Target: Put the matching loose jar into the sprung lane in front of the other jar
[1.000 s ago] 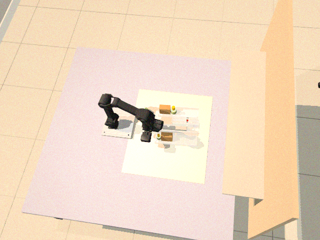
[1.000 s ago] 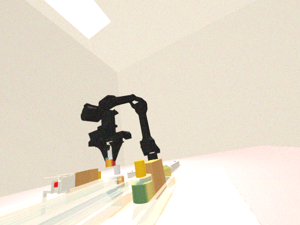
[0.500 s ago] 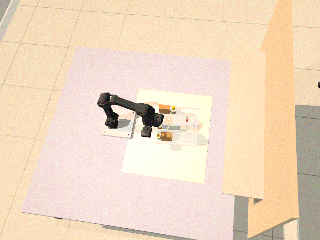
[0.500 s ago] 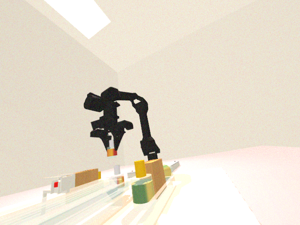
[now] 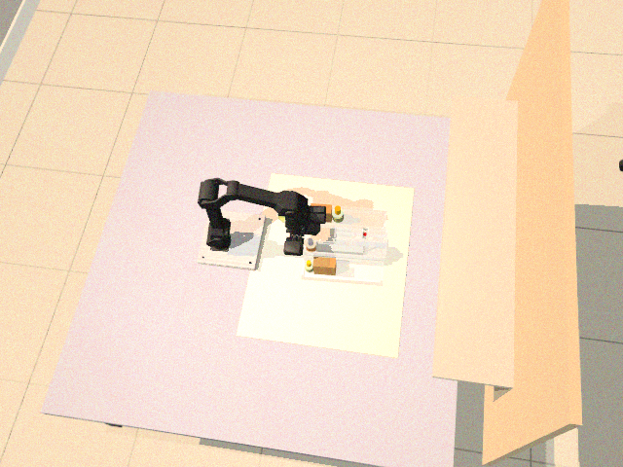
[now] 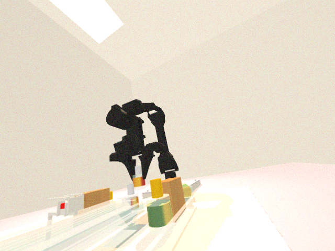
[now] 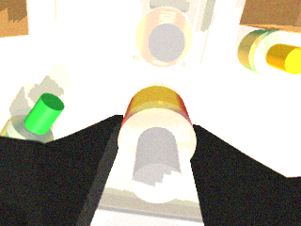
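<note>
We have the matching jar (image 7: pixel 157 141) clamped in our gripper (image 7: pixel 155 155), held above the desk (image 5: pixel 100 302) just before the lane's front. The lane jar (image 7: pixel 165 40) stands ahead, unpushed; insertion, pushing back and release remain.

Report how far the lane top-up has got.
Done: the gripper is shut on the matching grey-lidded, orange-banded jar. In hand: that jar hangs above the table, short of the lane where the old jar stands. Left: lower it in at the front, push the row back, set it against the front stop, release.
</note>
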`<state>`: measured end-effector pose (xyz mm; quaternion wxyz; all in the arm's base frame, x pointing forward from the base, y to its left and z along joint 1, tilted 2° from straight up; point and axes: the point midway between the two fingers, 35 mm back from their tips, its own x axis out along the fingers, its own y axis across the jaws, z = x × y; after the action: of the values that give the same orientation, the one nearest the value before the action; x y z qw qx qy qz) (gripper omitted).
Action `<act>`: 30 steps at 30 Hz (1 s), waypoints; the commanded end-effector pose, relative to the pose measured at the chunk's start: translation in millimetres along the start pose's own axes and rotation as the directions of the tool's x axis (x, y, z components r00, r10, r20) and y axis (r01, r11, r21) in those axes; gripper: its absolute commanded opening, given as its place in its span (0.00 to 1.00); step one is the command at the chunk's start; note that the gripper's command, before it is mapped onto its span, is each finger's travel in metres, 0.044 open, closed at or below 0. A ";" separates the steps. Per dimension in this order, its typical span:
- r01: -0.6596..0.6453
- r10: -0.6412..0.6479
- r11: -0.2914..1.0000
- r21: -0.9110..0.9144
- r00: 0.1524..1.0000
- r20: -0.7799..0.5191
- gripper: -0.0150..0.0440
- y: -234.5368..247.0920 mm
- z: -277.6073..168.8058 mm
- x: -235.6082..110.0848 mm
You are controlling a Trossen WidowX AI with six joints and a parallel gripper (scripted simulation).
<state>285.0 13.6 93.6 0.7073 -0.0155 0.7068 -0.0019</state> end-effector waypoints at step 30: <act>-0.001 0.001 1.000 0.008 1.000 0.004 0.25 1.8 9.9 25.2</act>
<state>291.6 14.6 66.9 0.7064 -0.0140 0.7077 -0.0035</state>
